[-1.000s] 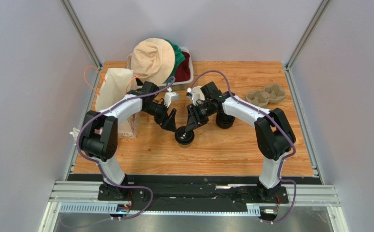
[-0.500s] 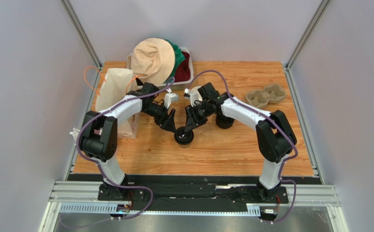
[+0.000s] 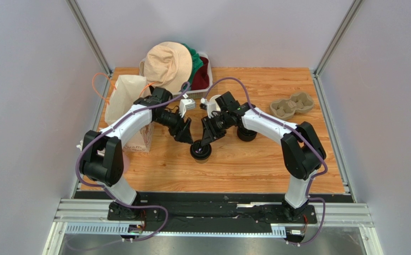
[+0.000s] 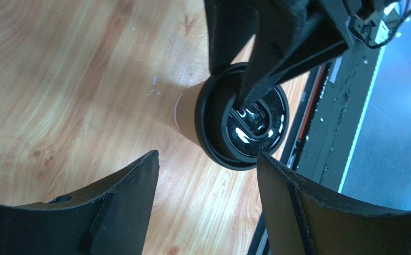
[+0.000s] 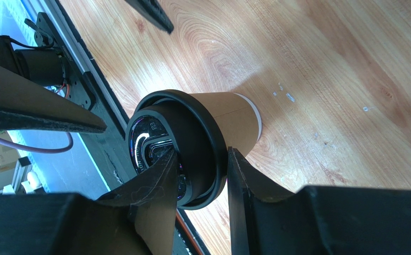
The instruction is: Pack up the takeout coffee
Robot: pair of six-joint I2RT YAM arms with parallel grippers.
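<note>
Right of the bag (image 3: 127, 98), the cup (image 3: 201, 151) is pinched by its lid (image 4: 255, 133) rim in the right gripper (image 5: 202, 159); the left gripper (image 4: 207, 156) is spread. The lid, perhaps unseated, could be pulled off.

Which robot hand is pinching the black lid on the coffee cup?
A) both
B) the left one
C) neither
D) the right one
D: the right gripper has one finger inside the rim of the lid and one outside, while the left gripper hangs open, apart from the coffee cup.
</note>
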